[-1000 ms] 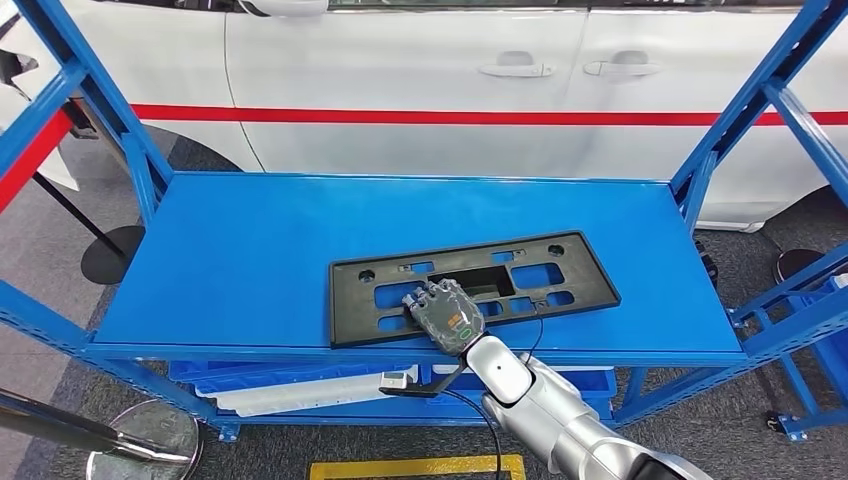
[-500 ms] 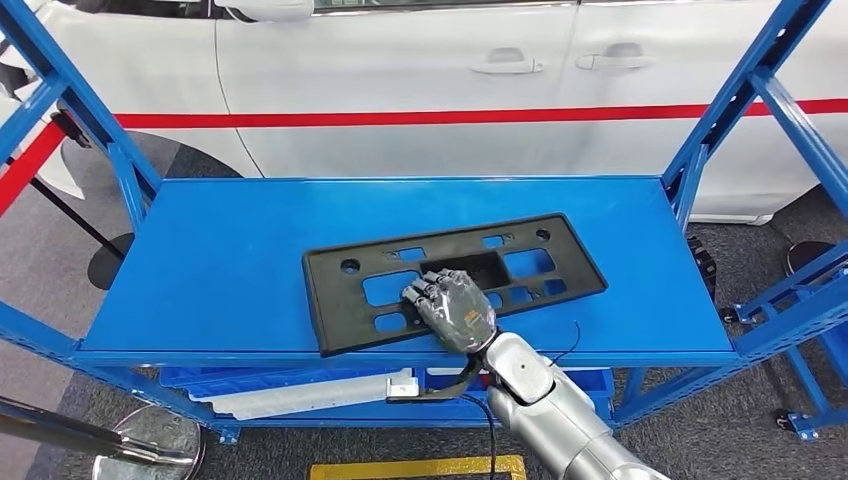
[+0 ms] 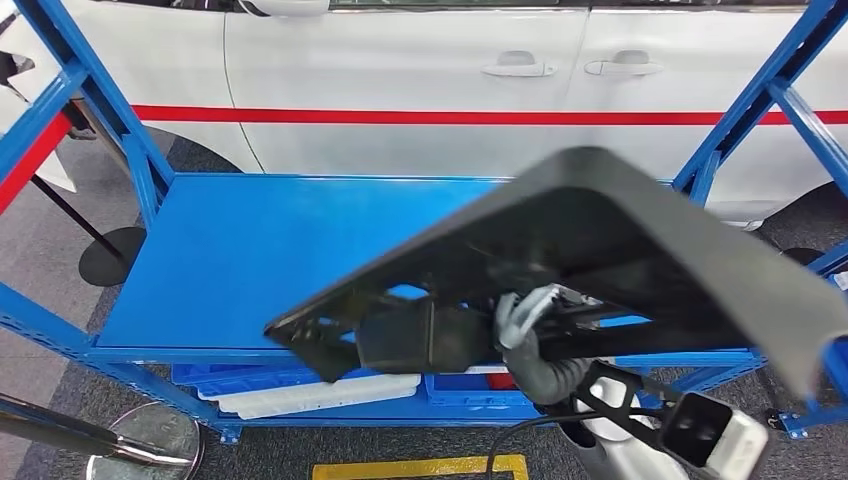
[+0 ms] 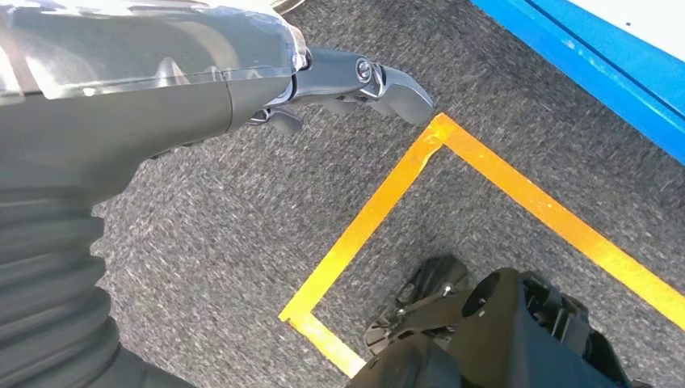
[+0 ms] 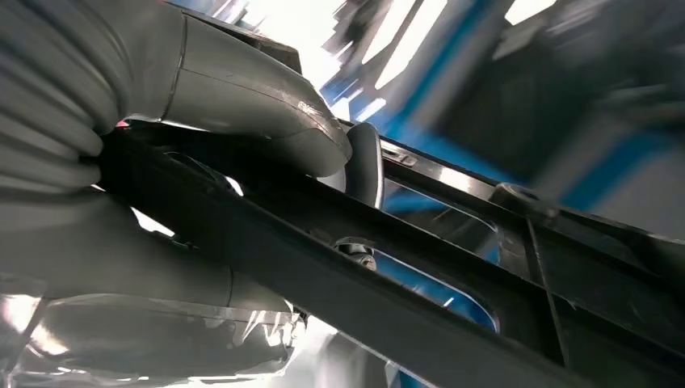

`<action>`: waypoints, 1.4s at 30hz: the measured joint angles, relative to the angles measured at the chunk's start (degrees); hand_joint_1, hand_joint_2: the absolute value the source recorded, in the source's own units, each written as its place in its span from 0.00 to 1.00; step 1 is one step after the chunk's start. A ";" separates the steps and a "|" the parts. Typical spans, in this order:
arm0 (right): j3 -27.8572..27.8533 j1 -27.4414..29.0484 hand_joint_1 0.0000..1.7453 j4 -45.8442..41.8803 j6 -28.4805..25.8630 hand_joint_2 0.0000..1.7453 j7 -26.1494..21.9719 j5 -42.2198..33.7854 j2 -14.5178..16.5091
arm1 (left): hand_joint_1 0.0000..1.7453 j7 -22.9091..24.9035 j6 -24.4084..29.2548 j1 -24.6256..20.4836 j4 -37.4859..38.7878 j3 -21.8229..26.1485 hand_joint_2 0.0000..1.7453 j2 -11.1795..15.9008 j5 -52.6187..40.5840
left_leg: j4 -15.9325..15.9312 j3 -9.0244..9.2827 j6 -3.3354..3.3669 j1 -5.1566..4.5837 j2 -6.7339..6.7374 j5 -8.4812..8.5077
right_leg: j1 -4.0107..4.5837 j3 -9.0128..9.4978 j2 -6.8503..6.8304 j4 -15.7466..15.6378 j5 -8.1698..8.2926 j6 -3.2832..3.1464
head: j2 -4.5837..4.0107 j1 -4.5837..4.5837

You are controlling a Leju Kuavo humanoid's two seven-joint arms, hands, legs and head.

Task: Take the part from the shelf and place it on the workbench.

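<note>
Right hand (image 5: 170,202) clamped on black part (image 3: 600,240), lifted clear above blue shelf (image 3: 250,250), tilted, near camera. Left hand (image 4: 161,89) hanging over floor, empty, fingers look loose. Best kept level, grip firm, swung wide of shelf posts toward worktop.

Blue shelf (image 3: 250,250) stands on grey carpet floor (image 4: 242,242).

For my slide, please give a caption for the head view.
Right hand holds the black perforated plastic panel tilted above the blue metal shelf.
</note>
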 joint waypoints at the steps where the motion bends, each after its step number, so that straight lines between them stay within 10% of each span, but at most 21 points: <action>1: -0.55 0.14 1.00 -0.99 3.35 1.00 0.00 -3.34 0.49 | 0.00 -0.15 0.02 -0.07 0.00 0.00 1.00 0.00 0.00 | 0.01 0.05 0.00 -0.06 -0.04 -0.02 | 0.01 0.30 0.00 -0.81 1.17 -0.12 | 0.00 0.00; 6: -1.67 -0.02 1.00 -3.74 9.98 1.00 0.18 -12.87 1.98 | 0.00 -1.04 -0.04 -0.55 0.00 -0.02 1.00 -0.10 0.00 | 0.14 0.07 -0.71 -0.49 -0.17 -0.22 | 0.57 6.76 -0.01 -15.53 7.78 -1.52 | 0.00 -0.01; 10: -1.66 -0.03 1.00 -2.71 15.01 1.00 1.15 -21.52 2.15 | 0.00 -2.10 -0.23 -0.61 0.00 -0.07 1.00 -0.06 -0.04 | 0.91 -0.25 -1.92 -0.57 -0.11 -1.22 | 0.24 6.96 -0.17 -16.54 8.30 -2.29 | 0.00 -0.01; 15: 0.14 -0.21 1.00 2.24 17.21 1.00 1.15 -22.30 1.87 | 0.00 -0.92 0.49 -0.19 0.00 -0.09 1.00 0.32 -0.07 | 15.10 -5.69 -2.80 -0.17 -0.01 -8.76 | 0.19 6.54 -0.56 -16.60 8.81 -2.91 | 0.00 -0.02; 20: 2.03 -1.39 1.00 4.11 13.78 1.00 1.23 -21.06 1.19 | 0.00 1.76 1.10 -0.08 0.04 -0.09 1.00 1.66 -0.07 | 2.11 1.40 -2.60 -0.08 -0.03 -2.39 | 0.36 5.70 -0.56 -15.44 8.81 -2.50 | 0.00 -0.02; 24: 2.78 -0.44 1.00 3.86 8.89 1.00 0.52 -15.28 1.03 | 0.00 5.85 2.22 0.49 0.36 -0.09 1.00 2.43 -0.07 | 0.24 1.58 -1.37 -0.22 -0.05 -1.36 | 0.46 5.08 -0.46 -15.19 9.30 -1.19 | 0.00 -0.01; 29: 2.97 1.90 1.00 2.35 5.41 1.00 0.47 -8.80 0.99 | 0.00 10.39 2.27 0.76 0.73 -0.87 1.00 3.15 -0.07 | -0.18 -0.70 0.01 -0.04 0.19 0.77 | 0.10 1.28 -0.31 -3.76 -0.15 0.01 | 0.00 0.00; 31: 3.04 2.73 1.00 2.27 5.86 1.00 0.43 -8.13 0.93 | 0.00 11.14 2.26 0.84 0.84 -1.27 1.00 3.21 -0.07 | 0.05 -1.92 -0.05 -0.10 0.19 1.47 | 0.05 1.27 -0.33 -0.10 -1.17 0.17 | 0.00 0.00; 36: 3.14 3.00 1.00 1.58 6.27 1.00 0.39 -7.92 0.88 | 0.00 11.49 2.27 0.95 0.88 -2.27 1.00 3.17 -0.07 | 0.59 -4.04 -1.03 -0.24 0.11 3.24 | 0.32 12.11 -0.25 -14.99 3.28 -0.62 | 0.00 -0.01; 40: 3.09 3.12 1.00 1.03 7.96 1.00 0.39 -6.84 0.86 | 0.00 11.25 2.50 1.10 1.04 -2.48 1.00 3.16 -0.07 | 0.46 -4.65 -2.37 -0.29 0.04 4.00 | 0.42 12.20 -0.34 -17.27 4.22 -2.09 | 0.00 -0.01; 42: 2.97 3.28 1.00 0.41 8.79 1.00 0.38 -6.08 0.84 | 0.00 11.33 2.77 1.23 1.14 -2.52 1.00 3.14 -0.07 | 3.94 -6.06 -2.74 -0.22 0.07 0.16 | 0.18 11.16 -0.57 -17.48 5.23 -3.10 | 0.00 -0.02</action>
